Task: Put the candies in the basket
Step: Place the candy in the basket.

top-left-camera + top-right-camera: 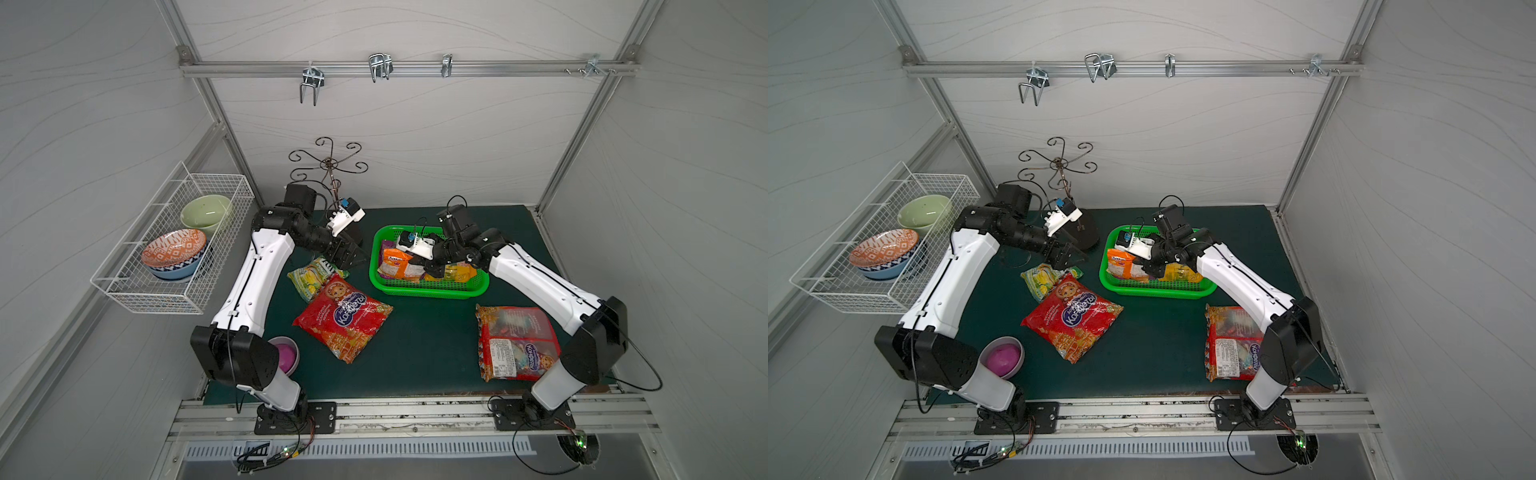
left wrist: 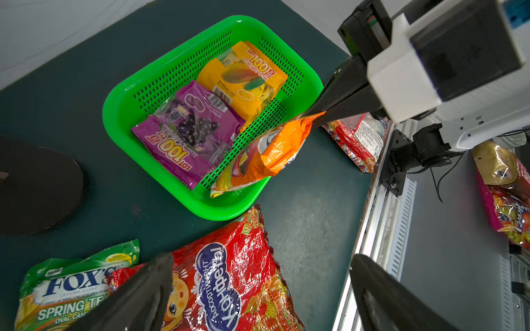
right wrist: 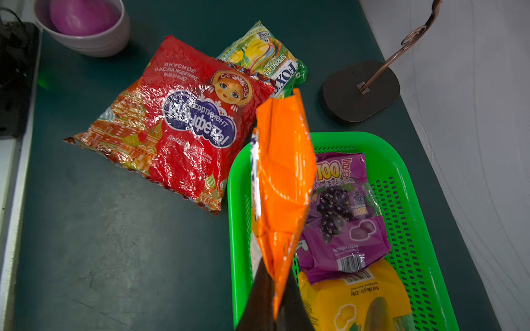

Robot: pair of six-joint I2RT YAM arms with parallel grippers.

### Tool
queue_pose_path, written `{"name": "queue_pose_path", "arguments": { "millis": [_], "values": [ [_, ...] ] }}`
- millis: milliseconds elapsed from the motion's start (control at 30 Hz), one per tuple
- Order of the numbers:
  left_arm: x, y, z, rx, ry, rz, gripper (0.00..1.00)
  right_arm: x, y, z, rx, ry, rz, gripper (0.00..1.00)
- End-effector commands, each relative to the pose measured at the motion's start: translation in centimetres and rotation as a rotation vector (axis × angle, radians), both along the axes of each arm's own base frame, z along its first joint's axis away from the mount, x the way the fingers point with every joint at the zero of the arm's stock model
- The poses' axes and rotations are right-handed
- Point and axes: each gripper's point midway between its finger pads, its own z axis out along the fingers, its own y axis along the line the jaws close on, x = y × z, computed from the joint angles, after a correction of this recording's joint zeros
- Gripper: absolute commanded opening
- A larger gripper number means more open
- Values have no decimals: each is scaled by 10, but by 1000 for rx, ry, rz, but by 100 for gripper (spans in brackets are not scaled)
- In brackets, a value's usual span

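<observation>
Orange candy bag [image 2: 272,152] hangs over green basket [image 2: 114,114] rim, top seam pinched by right gripper [image 2: 315,117]; should shift inward b4 release. Left gripper [image 2: 261,262] spread wide, empty.

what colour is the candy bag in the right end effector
The candy bag is orange, clearest in the right wrist view.

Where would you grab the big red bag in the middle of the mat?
Pinch the crimped seam at the end farthest from the green-yellow bag, coming straight down from above. The red bag lies flat on the mat with a puffy middle likely too thick to pinch; that seam is thin and free, while the opposite corner overlaps the green-yellow bag.
</observation>
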Motion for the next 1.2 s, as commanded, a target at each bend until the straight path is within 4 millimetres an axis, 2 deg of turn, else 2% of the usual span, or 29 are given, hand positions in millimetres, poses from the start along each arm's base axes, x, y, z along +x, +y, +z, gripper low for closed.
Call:
{"name": "queue_pose_path", "arguments": {
  "millis": [0,100,233,367,533,600,667,733,800,933,1033,1167],
  "values": [
    [10,-9,-1,-47,-11,-16,99,14,-4,15,1,-86,4,0],
    [14,-11,-8,-58,14,-22,94,6,-3,3,-15,-23,61,0],
    [20,-12,-12,-60,36,-19,88,-15,12,-22,-22,93,159,0],
    [21,-10,-20,-43,44,-19,85,15,30,-57,-118,-16,90,0],
    [21,-8,-26,-22,42,-17,81,31,44,-62,-83,-48,66,0],
    [22,-7,-27,-18,40,-15,79,31,41,-60,-53,17,56,2],
    [21,-8,-29,-19,42,-17,76,18,36,-55,11,156,85,3],
    [22,-8,-32,-18,48,-17,75,15,21,-56,-1,239,67,0],
    [23,-8,-33,-19,56,-16,73,16,3,-64,-129,157,32,0],
    [24,-8,-34,-18,64,-17,72,16,-23,-66,-329,51,-22,0],
    [25,-8,-34,-17,64,-17,71,15,-21,-74,-403,36,-30,0],
    [24,-5,-40,9,64,-10,69,17,-10,-98,-535,54,-67,0]
  ]
}}
